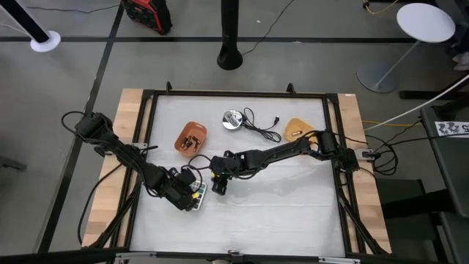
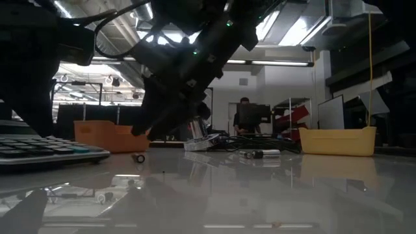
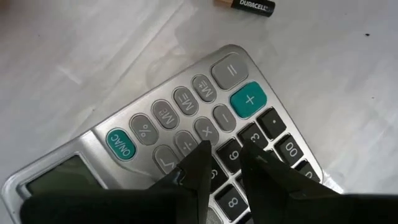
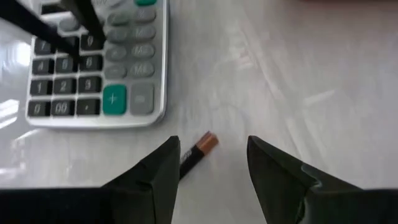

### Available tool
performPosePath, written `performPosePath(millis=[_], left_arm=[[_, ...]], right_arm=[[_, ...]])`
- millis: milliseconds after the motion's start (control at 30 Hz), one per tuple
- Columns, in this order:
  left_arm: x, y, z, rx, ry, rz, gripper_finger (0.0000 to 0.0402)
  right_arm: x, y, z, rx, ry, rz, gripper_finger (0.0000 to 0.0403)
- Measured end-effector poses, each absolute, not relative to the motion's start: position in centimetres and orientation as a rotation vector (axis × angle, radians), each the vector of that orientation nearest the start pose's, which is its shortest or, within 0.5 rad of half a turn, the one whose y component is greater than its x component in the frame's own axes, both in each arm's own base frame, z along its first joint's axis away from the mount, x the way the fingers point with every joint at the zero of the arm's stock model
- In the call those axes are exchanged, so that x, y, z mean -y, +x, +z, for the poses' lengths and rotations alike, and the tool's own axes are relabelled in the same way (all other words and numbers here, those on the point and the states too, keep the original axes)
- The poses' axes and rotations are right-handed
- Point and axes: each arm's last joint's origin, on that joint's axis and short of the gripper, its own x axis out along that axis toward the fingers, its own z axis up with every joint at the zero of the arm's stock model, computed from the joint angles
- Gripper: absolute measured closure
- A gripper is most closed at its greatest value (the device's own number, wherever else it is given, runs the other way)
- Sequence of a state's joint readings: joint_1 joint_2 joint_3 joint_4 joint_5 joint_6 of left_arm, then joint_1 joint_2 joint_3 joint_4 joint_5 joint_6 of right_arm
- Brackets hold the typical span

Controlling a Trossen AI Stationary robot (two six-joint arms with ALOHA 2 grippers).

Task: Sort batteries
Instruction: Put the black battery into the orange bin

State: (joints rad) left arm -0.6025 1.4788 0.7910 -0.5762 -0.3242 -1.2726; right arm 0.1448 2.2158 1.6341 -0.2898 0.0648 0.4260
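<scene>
Showing in both wrist views: battery (image 4: pixel 198 152) copper tip.

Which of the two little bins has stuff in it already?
The darker orange bin, at the left beside the round silver disc, holds several small items. The paler yellow-orange bin by the right arm's base looks nearly empty from above.

A calculator (image 1: pixel 196 196) is placed on the table (image 1: pixel 293 213), toward its left side. Just beside it, on the right, one battery (image 4: pixel 198 152) is found lying flat on the table. Farther back, a tray (image 1: pixel 190 137) is set on the left and another tray (image 1: pixel 298 129) on the right. Between them a round disc (image 1: pixel 233 119) and a cable (image 1: pixel 261 126) are laid.
</scene>
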Motion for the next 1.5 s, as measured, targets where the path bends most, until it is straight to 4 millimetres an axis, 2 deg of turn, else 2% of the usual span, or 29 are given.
performPosePath(millis=[167,367,633,900,1133,1500], left_arm=[[13.4,21.0,16.6,-1.076,-0.541,0.499,0.0325],[13.2,20.6,16.5,-1.102,-0.511,0.519,0.0325],[13.2,20.5,16.5,-1.107,-0.503,0.525,0.0325],[13.2,20.5,16.5,-1.108,-0.503,0.525,0.0325],[13.2,20.5,16.5,-1.108,-0.503,0.525,0.0325],[13.2,20.5,16.5,-1.107,-0.506,0.527,0.0325]], right_arm=[[-6.9,47.6,15.0,-0.855,0.323,-0.17,0.0221],[-8.3,47.4,13.7,-0.885,0.303,-0.157,0.0221],[-8.8,47.3,13.7,-0.855,0.255,-0.227,0.0221],[-9.1,47.2,13.6,-0.868,0.248,-0.222,0.0221],[-10.4,46.9,13.6,-0.875,0.237,-0.189,0.0221],[-10.6,46.7,13.1,-0.903,0.216,-0.205,0.0221]])
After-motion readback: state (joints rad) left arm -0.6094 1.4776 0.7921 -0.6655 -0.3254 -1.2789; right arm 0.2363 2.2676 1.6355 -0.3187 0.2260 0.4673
